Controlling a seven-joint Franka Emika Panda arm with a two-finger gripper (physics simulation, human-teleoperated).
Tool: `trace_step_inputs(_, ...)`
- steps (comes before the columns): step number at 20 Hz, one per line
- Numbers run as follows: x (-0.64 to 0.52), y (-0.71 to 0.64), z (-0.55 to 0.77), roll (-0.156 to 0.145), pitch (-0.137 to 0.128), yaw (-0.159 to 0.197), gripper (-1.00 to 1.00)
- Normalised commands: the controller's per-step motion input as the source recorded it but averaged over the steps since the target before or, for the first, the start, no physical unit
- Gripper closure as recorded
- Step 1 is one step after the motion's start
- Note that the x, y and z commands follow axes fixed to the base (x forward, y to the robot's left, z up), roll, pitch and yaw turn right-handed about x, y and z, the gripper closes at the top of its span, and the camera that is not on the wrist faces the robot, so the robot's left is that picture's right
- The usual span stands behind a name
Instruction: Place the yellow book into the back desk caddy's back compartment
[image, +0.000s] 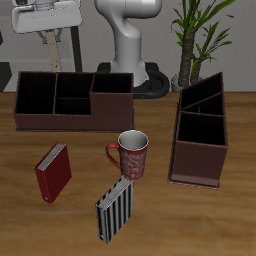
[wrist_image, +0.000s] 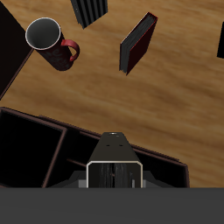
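Observation:
The yellow book (image: 50, 52) hangs upright in my gripper (image: 50, 40), which is shut on it above the back desk caddy (image: 110, 112). This caddy is a long, low, dark brown box near the table's back edge. Its back compartment (image: 72, 85) is the farther of two small cells in the middle, and the book hangs just to the side of it, over the large end cell. In the wrist view the book's pale-edged end (wrist_image: 114, 175) shows between my fingers, with the caddy's dark cells and dividers (wrist_image: 61, 133) underneath.
A narrower dark brown caddy with sloping sides (image: 200, 135) stands at the other side of the table. A red mug (image: 132, 153) (wrist_image: 48, 39), a red book (image: 53, 172) (wrist_image: 138, 44) and a striped book (image: 114, 208) (wrist_image: 89, 9) are nearer the front. A plant (image: 200, 40) stands at the back.

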Motion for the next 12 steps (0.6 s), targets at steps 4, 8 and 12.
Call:
trace_step_inputs(4, -0.05, -0.02, 0.21, -0.002, -0.017, 0.213, 1.0)
trace_step_inputs(8, -0.12, 0.08, 0.11, 0.022, -0.042, 0.212, 1.0)
trace_step_inputs(12, -0.07, 0.02, 0.09, -0.007, -0.018, 0.2, 1.0)
